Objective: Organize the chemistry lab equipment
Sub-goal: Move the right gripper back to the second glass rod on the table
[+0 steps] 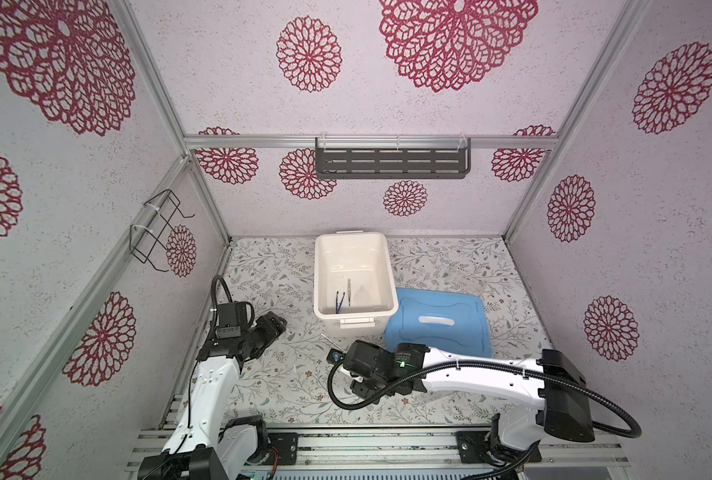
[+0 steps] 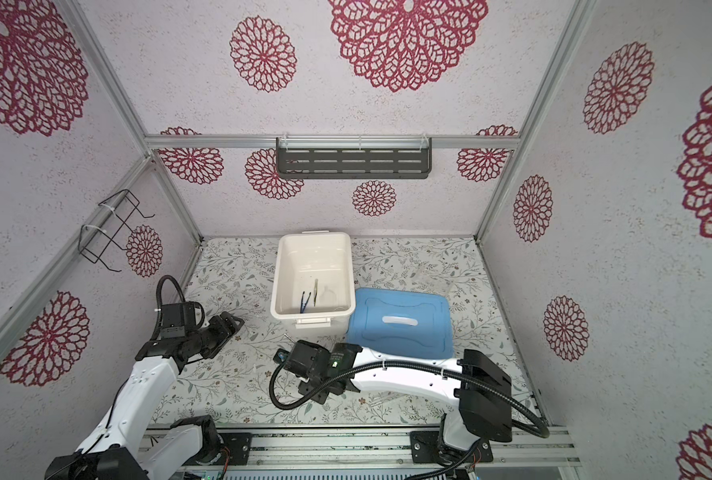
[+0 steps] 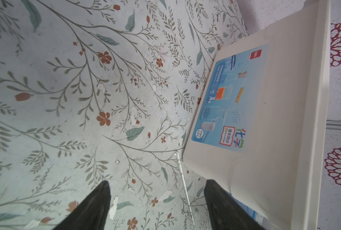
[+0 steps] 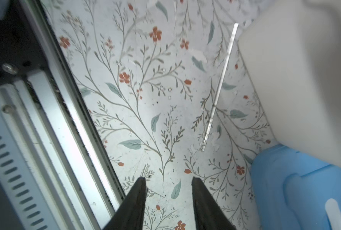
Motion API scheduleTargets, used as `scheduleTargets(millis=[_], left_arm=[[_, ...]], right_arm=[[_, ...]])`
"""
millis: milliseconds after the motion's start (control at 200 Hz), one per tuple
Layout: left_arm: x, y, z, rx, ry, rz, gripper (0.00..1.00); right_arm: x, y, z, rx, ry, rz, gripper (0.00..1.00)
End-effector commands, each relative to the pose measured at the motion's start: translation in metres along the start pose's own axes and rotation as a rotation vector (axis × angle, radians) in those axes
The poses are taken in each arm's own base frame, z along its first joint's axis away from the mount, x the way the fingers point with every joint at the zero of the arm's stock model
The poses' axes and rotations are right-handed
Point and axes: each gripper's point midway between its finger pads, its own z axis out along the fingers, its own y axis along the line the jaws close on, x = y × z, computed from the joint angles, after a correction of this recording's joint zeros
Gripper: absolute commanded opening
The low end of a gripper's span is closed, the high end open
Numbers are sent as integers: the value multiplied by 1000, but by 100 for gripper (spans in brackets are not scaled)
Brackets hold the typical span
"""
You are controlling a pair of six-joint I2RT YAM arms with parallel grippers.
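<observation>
Lab kit item count: one piece on table, more than one binned.
Thin white marked stick (image 4: 219, 87) lies on table (image 4: 125, 119) just beside white bin (image 1: 318, 274); slim dark-blue tool (image 1: 339, 302) inside bin. Left gripper (image 3: 156, 183) jaws wide apart; right gripper (image 4: 169, 180) jaws apart, empty.

Both top views look down on whole table (image 1: 287, 395); wrist cams low, close, both catch thin stick (image 3: 182, 179).
</observation>
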Motion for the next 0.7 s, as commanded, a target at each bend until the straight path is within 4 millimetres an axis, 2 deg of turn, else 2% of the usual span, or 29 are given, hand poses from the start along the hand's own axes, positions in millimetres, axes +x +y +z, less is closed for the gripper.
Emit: scheduleTargets(millis=[0,105,205,275,295,435,696], left_arm=[[-2,-5,6,47,0,-28,78],[0,-8,9,68,13,-51,78],[0,-7,12,74,16,-60,78],[0,-7,13,78,18,-60,77],[1,-7,14,80,20,-60,77],[2,-5,17,75,30,-63,77],[4,-5,23,95,38,-102,77]], right_arm=[[-16,-7,-3,5,-129,102,43],[-6,-14,16,-1,-139,181,43],[-1,-23,28,-7,-175,248,43],[-1,-23,33,-20,-225,267,44],[1,-35,36,-9,-234,298,44],[9,-53,46,11,-240,361,43],[24,-48,70,-27,-179,320,37]])
